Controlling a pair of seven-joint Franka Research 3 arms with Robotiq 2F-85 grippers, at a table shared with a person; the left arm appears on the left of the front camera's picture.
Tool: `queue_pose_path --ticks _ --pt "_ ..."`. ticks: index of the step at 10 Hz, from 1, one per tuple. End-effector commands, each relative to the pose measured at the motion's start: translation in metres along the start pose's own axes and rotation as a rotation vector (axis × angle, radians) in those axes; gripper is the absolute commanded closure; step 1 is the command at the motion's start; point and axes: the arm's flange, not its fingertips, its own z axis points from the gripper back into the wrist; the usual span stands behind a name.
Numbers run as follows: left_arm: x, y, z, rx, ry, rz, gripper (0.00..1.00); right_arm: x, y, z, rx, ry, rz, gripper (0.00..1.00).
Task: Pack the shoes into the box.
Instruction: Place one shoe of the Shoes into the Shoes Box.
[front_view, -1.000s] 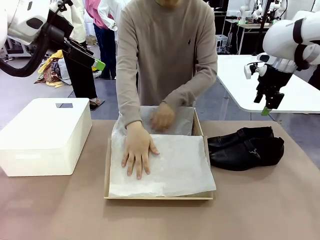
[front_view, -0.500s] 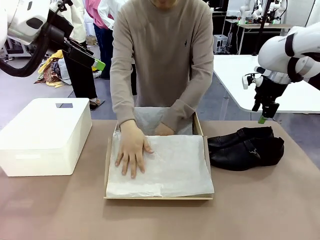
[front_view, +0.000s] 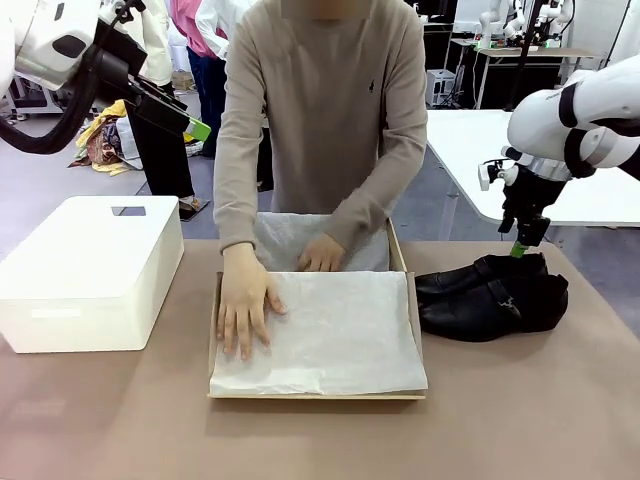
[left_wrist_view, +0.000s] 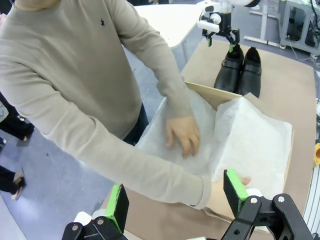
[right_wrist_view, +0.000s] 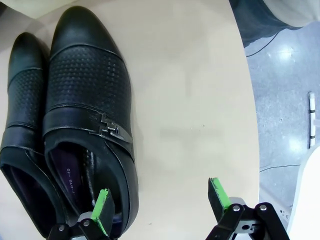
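The shoes (front_view: 492, 295), a black pair with a strap and metal buckle, lie side by side on the table right of the box (front_view: 300, 396). The box is a tan shoebox lined with white tissue paper (front_view: 340, 330), which a person's two hands (front_view: 240, 310) are pressing flat. My right gripper (front_view: 519, 246) hangs open just above the far shoe's heel end. In the right wrist view its fingers (right_wrist_view: 160, 197) straddle the outer edge of the buckled shoe (right_wrist_view: 87, 110), one pad over the shoe's opening. My left gripper (front_view: 192, 124) is open, high at the back left; in the left wrist view it (left_wrist_view: 176, 197) looks down on the box (left_wrist_view: 205, 93) and shoes (left_wrist_view: 240, 70).
A white plastic bin (front_view: 85, 270) with a handle slot stands on the table's left side. The person stands at the far edge, leaning over the box. Bare brown tabletop (front_view: 520, 420) runs along the front and right of the shoes. Another white table (front_view: 470, 150) stands behind on the right.
My right gripper has come down and slightly left, toward the shoes. The person's hands have slid slightly left across the tissue paper. The left arm has not moved.
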Motion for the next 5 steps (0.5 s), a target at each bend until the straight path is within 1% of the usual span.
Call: queue_pose_path --ticks 1,5 --pt "-0.002 0.004 -0.001 -0.016 -0.015 -0.019 0.00 -0.003 -0.006 -0.005 -0.016 -0.009 -0.002 0.00" --pt "-0.002 0.004 -0.001 -0.016 -0.015 -0.019 0.00 -0.006 -0.006 -0.022 0.011 0.009 -0.001 0.00"
